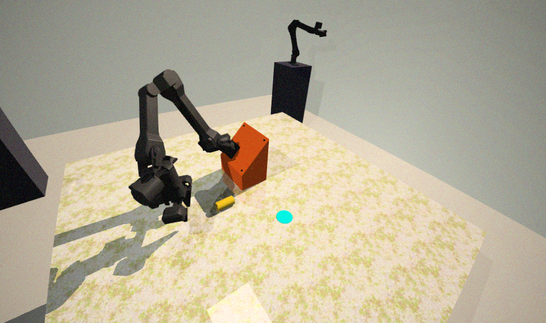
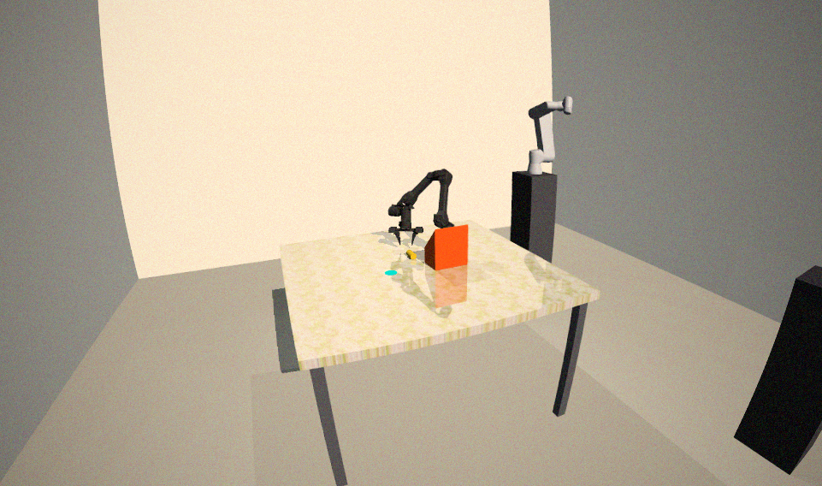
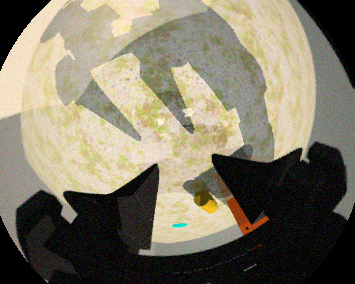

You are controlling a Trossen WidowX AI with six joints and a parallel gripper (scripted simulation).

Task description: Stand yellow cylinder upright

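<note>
The yellow cylinder point(image 1: 224, 203) point(image 2: 411, 254) point(image 3: 208, 205) lies on its side on the table, close to the orange block and partly in shadow in the wrist view. The flat cyan circle point(image 1: 284, 216) point(image 2: 391, 272) point(image 3: 179, 225) lies on the table to the right of the cylinder in the top view, with nothing on it. My gripper point(image 2: 405, 244) point(image 3: 185, 162) is open and empty, pointing down above the table a short way from the cylinder. In the top view its fingertips are hard to make out.
An orange block point(image 1: 246, 156) point(image 2: 452, 248) point(image 3: 237, 212) with a slanted face stands beside the cylinder and near my arm's base. The patterned table point(image 1: 346, 240) point(image 2: 341, 313) carries these things. Other arms stand on dark pedestals point(image 1: 291, 90) point(image 2: 534, 210) off the table.
</note>
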